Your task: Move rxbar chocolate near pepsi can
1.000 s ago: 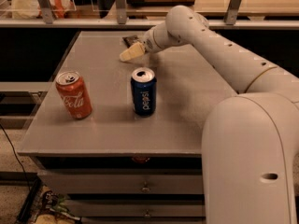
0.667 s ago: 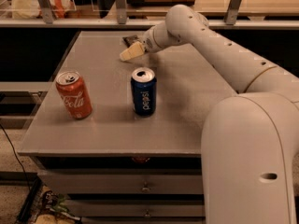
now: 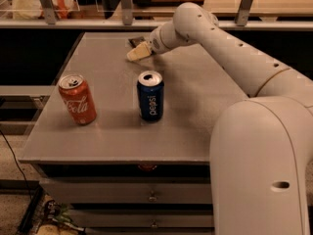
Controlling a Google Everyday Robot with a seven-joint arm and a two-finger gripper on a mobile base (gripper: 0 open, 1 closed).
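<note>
the grey table (image 3: 107, 137) carries two cans on its near half and a dark bar at its far end. the pepsi can (image 3: 150, 96) stands upright about the middle of the table, dark blue with white lettering running down its side and a silver top. to its left (as the camera sees it), apart from it, the orange-red coca-cola can (image 3: 77, 99) also stands upright, closer to the table's left edge. the rxbar chocolate (image 3: 135, 41) lies flat near the far edge, a small dark wrapper, well behind the pepsi can and slightly to the left of it; only part of it shows, since the hand sits just in front of it. the hand (image 3: 137, 53), pale cream against the white arm (image 3: 230, 48), is low over the table at the bar's near side, pointing down and leftward. whether it is open or closed i cannot tell, nor whether it touches the bar or has hold of it. the arm reaches in from the right, its big white lower part filling the lower right corner, and bends at a rounded joint above the far part of the table. under the tabletop, drawers (image 3: 153, 196) with small handles face the camera. behind the table runs a rail (image 3: 73, 23) with upright posts.
</note>
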